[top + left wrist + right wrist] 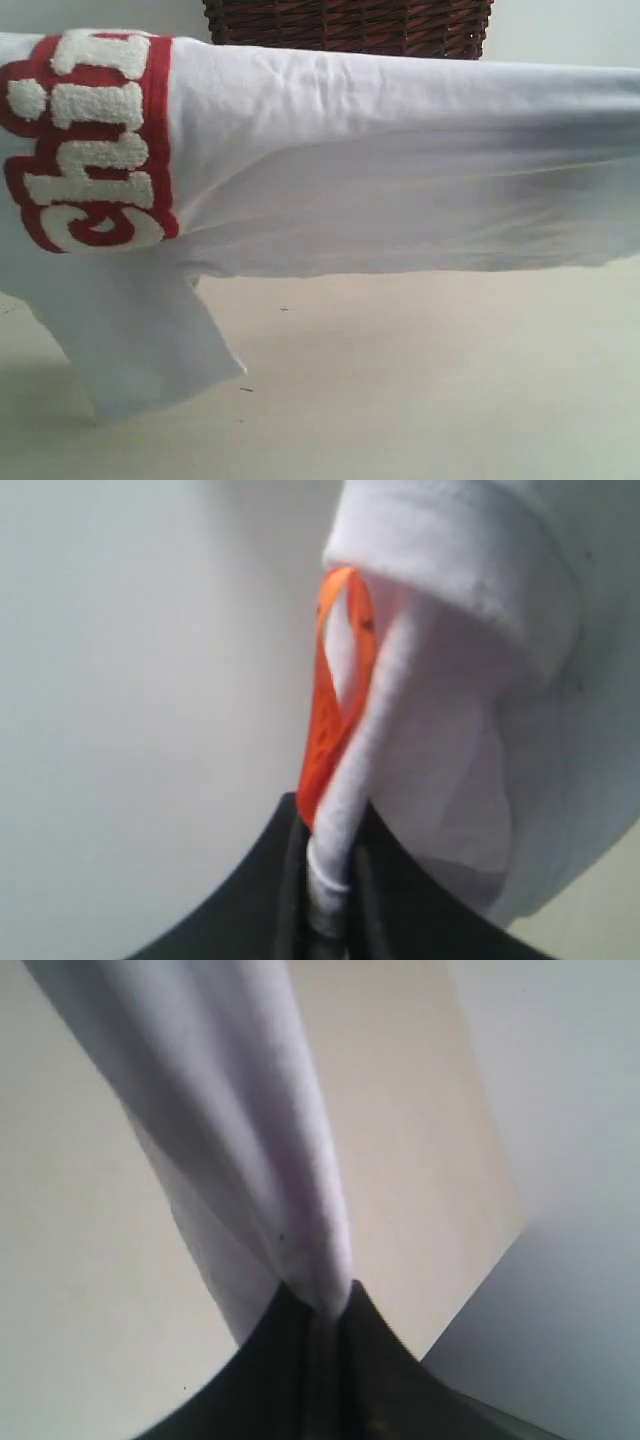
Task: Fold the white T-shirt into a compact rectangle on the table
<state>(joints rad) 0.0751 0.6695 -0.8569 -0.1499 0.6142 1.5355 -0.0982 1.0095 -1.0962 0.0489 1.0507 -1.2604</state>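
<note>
White cotton fills the exterior view: the white T-shirt (400,170) hangs stretched in a wide band, lifted clear of the table (420,390). Neither gripper shows here, so the cloth seems to be held from both ends outside the frame, probably so it spreads flat before it is laid down for a fold. The fuzzy letters (95,140), outlined in red, sit turned on their side toward the left-arm end. One sleeve (150,350) droops below them, its tip at or just above the table; I cannot tell whether it touches. A dark wicker basket (350,25) stands behind the shirt.

In the left wrist view, the left gripper (328,900) has its jaws pressed together on a thick folded edge of the shirt. The fabric rises straight out from between them. The orange seam tag (335,700) loops just beside the pinched edge, close ahead of the jaws, which suggests the grip is on a side seam.

In the right wrist view, the right gripper (325,1330) is likewise clamped on a gathered ridge of the shirt, which runs away from the jaws under tension. The pale table lies well beyond the fingertips.
</note>
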